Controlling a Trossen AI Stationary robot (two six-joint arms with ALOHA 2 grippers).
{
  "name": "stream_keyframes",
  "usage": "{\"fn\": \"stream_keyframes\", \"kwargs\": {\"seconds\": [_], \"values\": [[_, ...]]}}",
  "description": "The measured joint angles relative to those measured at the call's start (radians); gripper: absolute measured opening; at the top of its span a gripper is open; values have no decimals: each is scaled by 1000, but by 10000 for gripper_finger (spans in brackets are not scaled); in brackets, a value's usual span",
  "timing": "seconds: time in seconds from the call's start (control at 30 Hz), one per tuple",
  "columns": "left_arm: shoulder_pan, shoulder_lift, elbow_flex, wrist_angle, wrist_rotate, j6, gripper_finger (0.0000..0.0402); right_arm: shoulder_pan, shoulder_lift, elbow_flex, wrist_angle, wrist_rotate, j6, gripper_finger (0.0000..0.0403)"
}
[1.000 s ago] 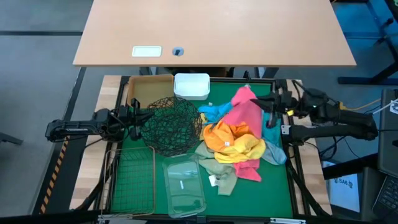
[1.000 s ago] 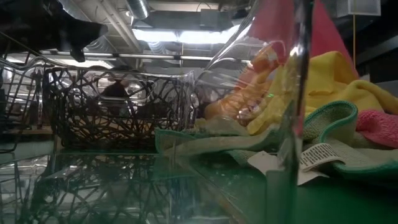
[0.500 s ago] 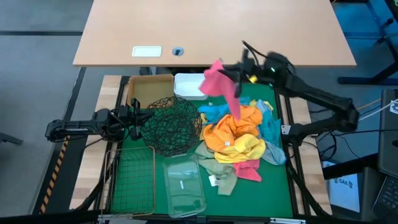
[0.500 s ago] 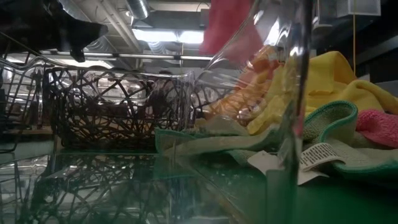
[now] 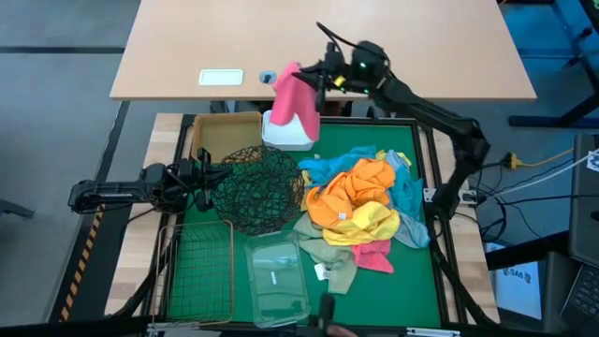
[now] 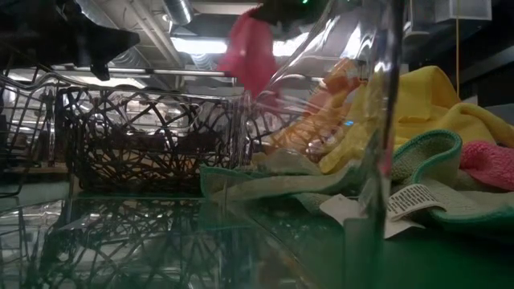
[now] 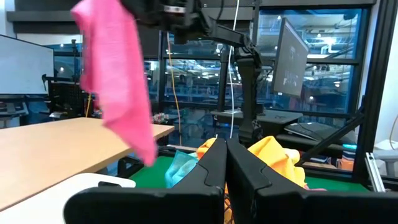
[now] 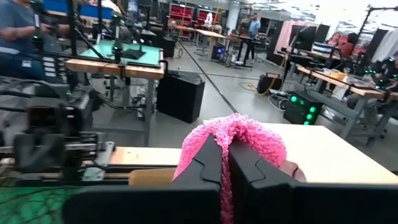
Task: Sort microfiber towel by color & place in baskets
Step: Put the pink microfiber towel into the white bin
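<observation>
My right gripper [image 5: 316, 79] is raised over the table's far edge and is shut on a pink towel [image 5: 294, 97]. The towel dangles above the white rounded tub [image 5: 288, 139] and shows in the low view [image 6: 249, 50] and the left wrist view [image 7: 118, 93]. The other towels lie heaped on the green mat: orange [image 5: 351, 192], yellow [image 5: 372, 225], teal [image 5: 323, 168], pale olive [image 5: 332, 260] and a second pink one [image 5: 376, 256]. My left gripper [image 5: 208, 176], shut [image 7: 225, 155], waits raised by the left rim of the black wire-mesh bowl [image 5: 257, 187]. My right gripper pinches a bunched fold of the pink towel [image 8: 235, 132] between its two fingers [image 8: 205, 163]; the pile bulges over the fingertips. The fingers reach roughly level from the table's right toward its left. The towel is lifted clear and hangs slack below them.
A tan box [image 5: 225, 131] stands at the far left corner beside the white tub. The rectangular wire basket [image 5: 198, 271] and the clear plastic tub [image 5: 276, 281] sit near the front edge. A wooden desk [image 5: 187, 47] lies beyond the far edge.
My right gripper has risen from the pile's right side and swept toward the table's far left, carrying the pink towel. The towel has come clear of the heap and now swings above the white tub. The left arm has kept still.
</observation>
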Motion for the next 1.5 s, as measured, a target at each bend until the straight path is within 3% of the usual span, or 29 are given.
{"fn": "stream_keyframes", "kwargs": {"seconds": [0.2, 0.73, 1.0, 1.5], "values": [[0, 0, 0, -1, 0, 0, 0, -31, 110, 78, 24, -9, 0, 1], [0, 0, 0, -2, 0, 0, 0, -43, 257, 80, 159, -52, -1, 1], [0, 0, 0, -2, 0, 0, 0, -43, 271, 80, 48, -83, -36, 1], [0, 0, 0, -2, 0, 0, 0, -42, 276, 79, -343, -120, -219, 1]]}}
